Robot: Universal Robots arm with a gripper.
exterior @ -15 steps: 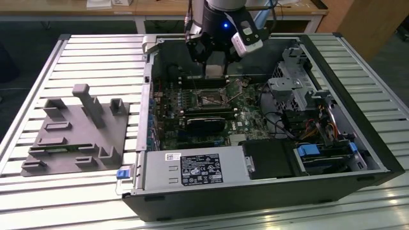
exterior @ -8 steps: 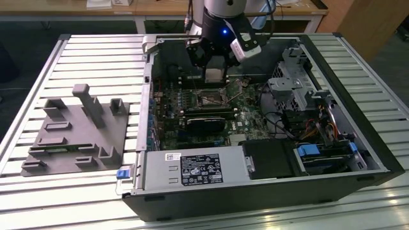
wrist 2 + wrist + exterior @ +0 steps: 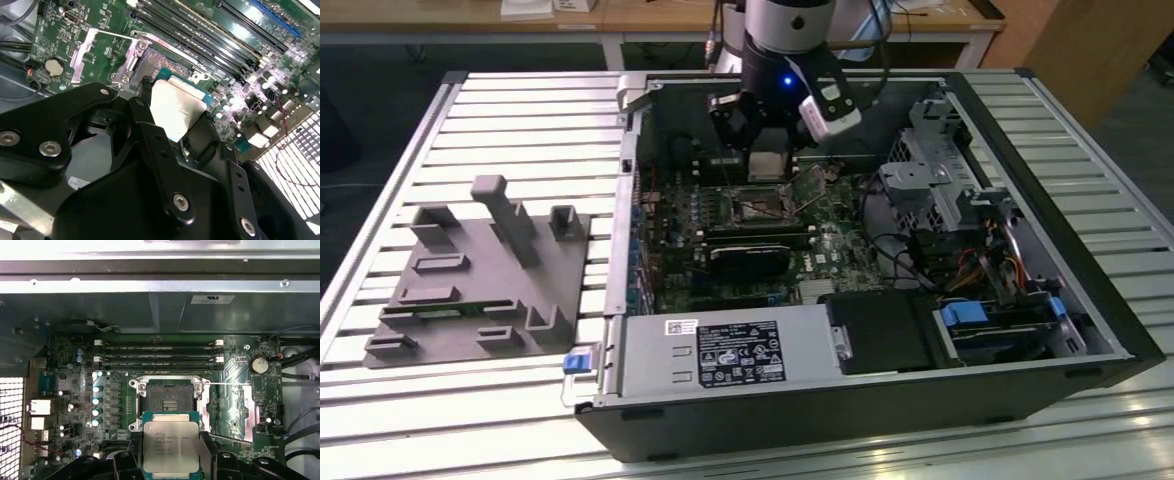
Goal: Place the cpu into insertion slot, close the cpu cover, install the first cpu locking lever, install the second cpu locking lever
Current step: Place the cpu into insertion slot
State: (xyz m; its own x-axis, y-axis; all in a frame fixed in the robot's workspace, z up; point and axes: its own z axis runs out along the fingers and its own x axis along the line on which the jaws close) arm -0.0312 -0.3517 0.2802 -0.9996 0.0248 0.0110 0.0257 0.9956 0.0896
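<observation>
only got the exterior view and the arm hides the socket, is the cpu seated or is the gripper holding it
observer: not seated. in the first wrist view the gripper is shut on the cpu, held apart from the socket.
operator: anything sitting in it
observer: no, its contact bed is bare in the first wrist view.
operator: is the way in open
observer: yes, the cpu cover is swung open beside the socket in the second wrist view.
</observation>
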